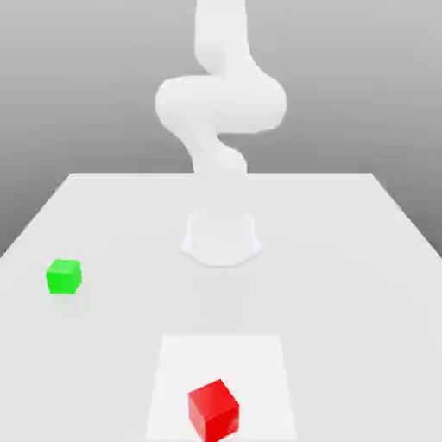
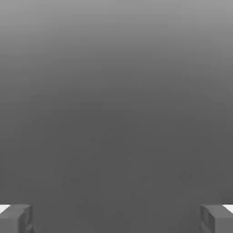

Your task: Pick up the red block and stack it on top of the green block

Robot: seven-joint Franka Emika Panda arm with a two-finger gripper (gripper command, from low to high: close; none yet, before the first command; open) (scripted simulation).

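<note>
In the hand view, the tool stands with its two fingertips wide apart and nothing between them. In the exterior view, the white arm rises from its base on the worktop. The green block sits on the worktop toward the exterior view's left. The red block lies nearer the camera, on the pale square, turned at an angle to the square's edges.
</note>
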